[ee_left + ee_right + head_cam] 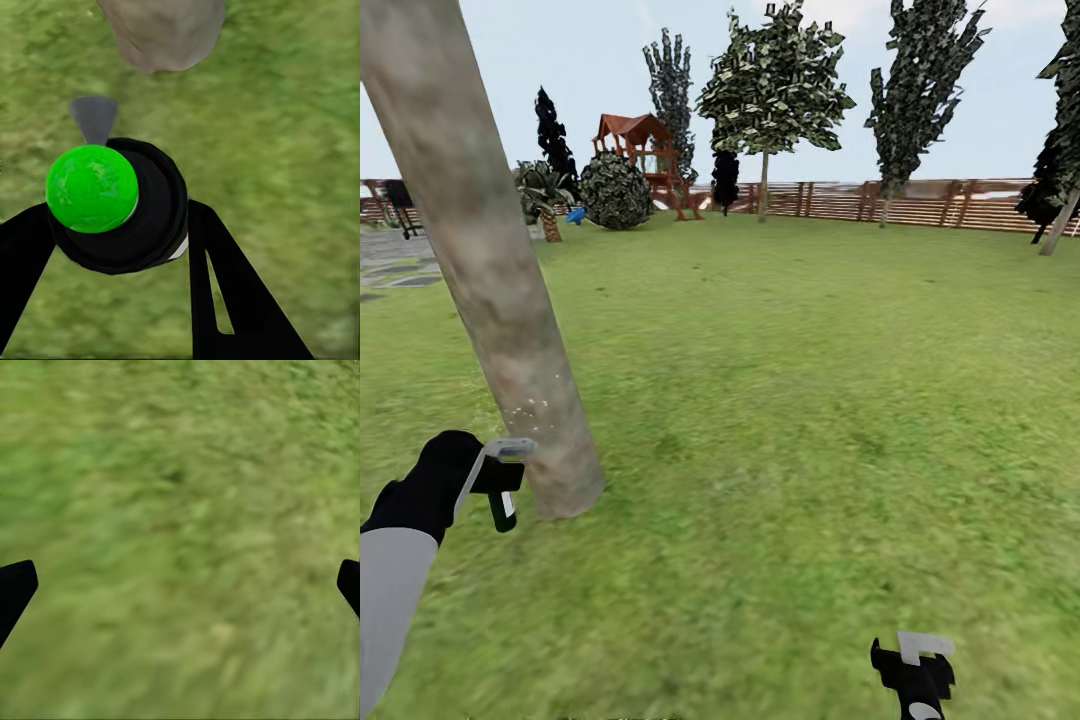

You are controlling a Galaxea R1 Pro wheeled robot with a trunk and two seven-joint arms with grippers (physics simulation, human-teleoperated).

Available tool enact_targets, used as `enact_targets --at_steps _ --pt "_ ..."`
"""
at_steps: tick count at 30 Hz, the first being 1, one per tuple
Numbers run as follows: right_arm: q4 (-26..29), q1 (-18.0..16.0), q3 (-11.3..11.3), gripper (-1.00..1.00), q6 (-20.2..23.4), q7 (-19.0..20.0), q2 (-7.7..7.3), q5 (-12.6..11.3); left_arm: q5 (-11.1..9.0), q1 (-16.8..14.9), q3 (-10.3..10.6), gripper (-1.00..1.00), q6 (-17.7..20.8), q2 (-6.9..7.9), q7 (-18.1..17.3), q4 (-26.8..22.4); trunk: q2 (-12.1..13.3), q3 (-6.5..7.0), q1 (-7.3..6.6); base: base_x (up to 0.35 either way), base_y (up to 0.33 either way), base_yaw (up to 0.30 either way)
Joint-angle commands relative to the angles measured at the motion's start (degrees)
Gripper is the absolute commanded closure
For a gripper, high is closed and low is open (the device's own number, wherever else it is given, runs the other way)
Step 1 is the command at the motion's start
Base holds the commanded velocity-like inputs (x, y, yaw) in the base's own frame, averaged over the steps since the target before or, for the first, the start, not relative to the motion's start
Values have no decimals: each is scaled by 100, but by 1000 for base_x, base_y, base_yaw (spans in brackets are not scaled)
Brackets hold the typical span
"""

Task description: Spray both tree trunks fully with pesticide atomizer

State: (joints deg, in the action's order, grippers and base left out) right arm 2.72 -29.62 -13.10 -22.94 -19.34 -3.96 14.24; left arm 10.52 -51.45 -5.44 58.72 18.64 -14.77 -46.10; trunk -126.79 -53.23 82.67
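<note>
- Right gripper [916,668], nearest the robot and well off from the leaning tree trunk [490,290]: fingers spread wide over bare lawn [180,510], holding nothing.
- Left gripper [500,480] just beside the trunk base: clamped on the pesticide atomizer [120,202], a finger [232,292] on each side of the body.
- Atomizer look: stubby black round body, bright green cap [91,187], pale sliver at its side, grey nozzle cone [94,116] aimed toward the trunk foot [161,34].
- Trunk look: thick, pale grey-brown, mottled, tilted; a few pale specks low down near the gripper, probably spray, hard to be sure.
- Risk: nozzle points only at the trunk base, so upper trunk would likely stay uncovered unless the arm sweeps upward.
- Risk: gripper is very near the bark; a careless lift could bump the trunk and twist the atomizer in the grasp.
- Risk: the grip looks off-centre on the round body, so it might slip.
- Far beyond the trunk: second pale trunk [1060,222] by the wooden fence [950,203], well apart, needs a drive; play tower [645,160] behind.
</note>
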Motion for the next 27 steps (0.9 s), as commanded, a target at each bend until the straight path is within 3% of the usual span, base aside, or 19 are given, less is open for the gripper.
enact_targets --at_steps 1,5,15,20,27 --pt "0 0 0 -100 0 0 0 0 3 2 0 100 -1 0 0 16 0 0 0 39 -275 276" --pt "0 0 0 -100 0 0 0 0 3 17 -7 100 -1 -2 0 51 0 0 0 75 -275 233" --pt "0 0 0 -100 0 3 -8 8 3 44 -10 100 -5 -35 0 58 0 0 0 107 -275 19" --pt "0 0 0 -100 0 2 -9 0 27 104 -17 100 -17 43 7 90 0 0 0 94 -275 0" --pt "0 0 0 -100 0 0 2 0 8 108 -10 100 -66 -13 21 501 0 0 0 113 -275 105"
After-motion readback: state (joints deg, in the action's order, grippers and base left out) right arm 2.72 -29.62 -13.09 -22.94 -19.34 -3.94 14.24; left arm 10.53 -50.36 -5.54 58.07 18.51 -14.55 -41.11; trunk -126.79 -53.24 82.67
